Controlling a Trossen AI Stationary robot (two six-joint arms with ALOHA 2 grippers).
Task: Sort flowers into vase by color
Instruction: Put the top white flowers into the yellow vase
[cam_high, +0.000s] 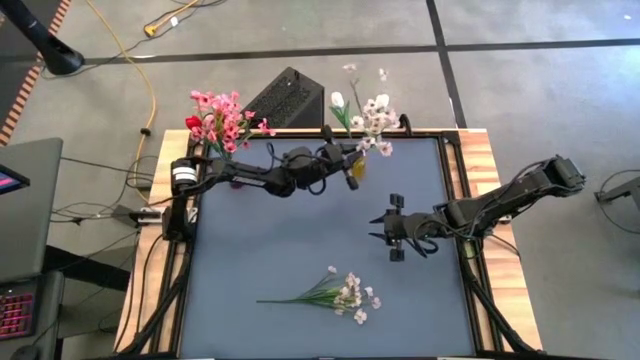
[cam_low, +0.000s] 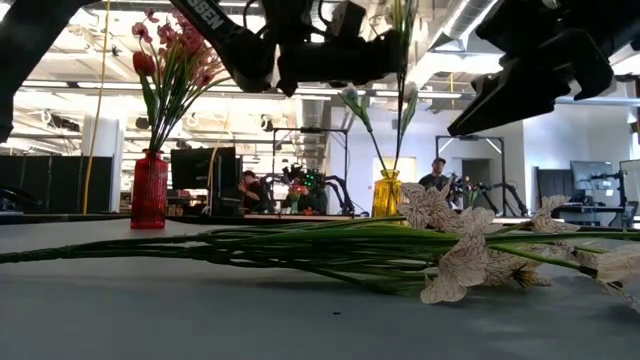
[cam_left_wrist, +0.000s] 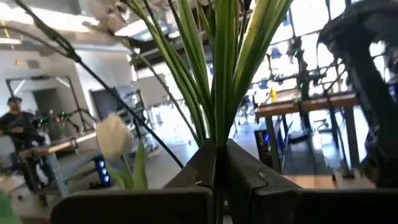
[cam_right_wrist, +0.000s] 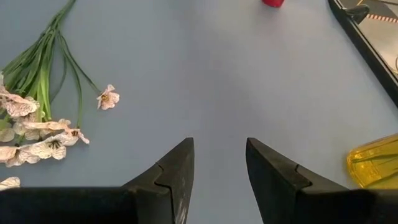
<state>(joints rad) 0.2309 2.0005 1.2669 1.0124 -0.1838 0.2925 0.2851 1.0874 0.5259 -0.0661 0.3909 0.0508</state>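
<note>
Left claw (cam_left_wrist: 217, 180) is pinched shut on thin green stems of a pale blossom spray (cam_high: 375, 118) above the yellow glass vase (cam_low: 387, 193), far side. Right claw (cam_right_wrist: 219, 177) hovers slightly parted, empty. Another pale spray (cam_high: 345, 293) lies on the smooth bench (cam_high: 300, 240), near side.

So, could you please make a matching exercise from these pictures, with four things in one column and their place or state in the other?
Things
1. red vase
2. yellow vase
3. pale spray
4. right gripper

Place or state
a. lies flat on the mat
b. holds red and pink flowers
c. open, holding nothing
d. has the left gripper above it, shut on green stems

Pairs: 1-b, 2-d, 3-a, 4-c
</note>
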